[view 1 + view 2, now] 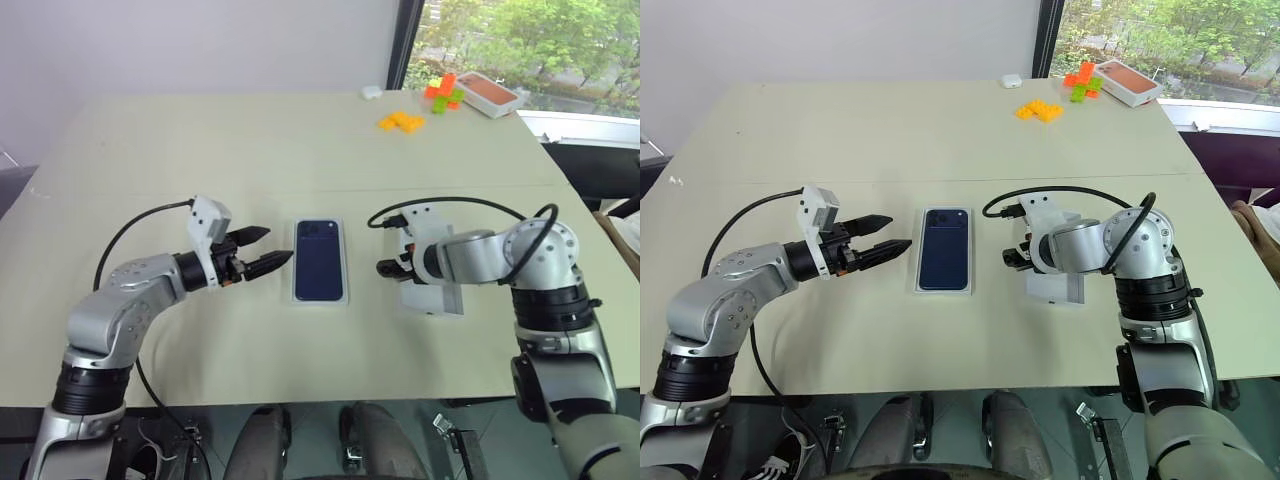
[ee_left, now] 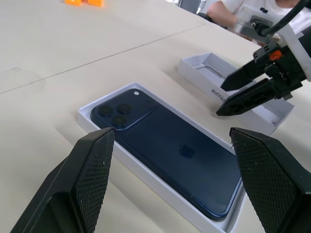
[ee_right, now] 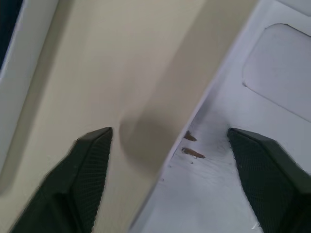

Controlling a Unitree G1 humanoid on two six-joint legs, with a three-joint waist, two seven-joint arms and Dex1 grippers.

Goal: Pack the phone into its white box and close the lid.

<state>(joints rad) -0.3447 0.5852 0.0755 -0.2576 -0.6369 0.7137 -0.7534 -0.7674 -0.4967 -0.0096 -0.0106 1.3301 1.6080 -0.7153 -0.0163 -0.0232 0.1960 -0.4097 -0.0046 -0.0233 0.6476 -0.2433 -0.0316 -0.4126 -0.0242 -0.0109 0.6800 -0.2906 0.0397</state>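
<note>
The dark blue phone [image 1: 319, 262] lies back up inside the white box [image 1: 296, 280] at the middle of the table, camera bump at the far end. To the box's right the lid [image 1: 441, 301] lies open side up. My right gripper [image 1: 385, 266] hangs over the lid's near-left wall, open. In the right wrist view one finger [image 3: 92, 155] is over the table and the other [image 3: 252, 155] over the lid's inside [image 3: 272, 82]. My left gripper [image 1: 278, 244] stands open just left of the box and points at it. Its wrist view shows the phone [image 2: 165, 145] between its wide fingers.
At the far right of the table sit an orange-topped box [image 1: 487, 93], loose orange and green blocks [image 1: 402, 121] and a small white object [image 1: 371, 91]. A person [image 2: 233, 7] sits beyond the table's right side. Bare tabletop [image 1: 220, 150] surrounds the box.
</note>
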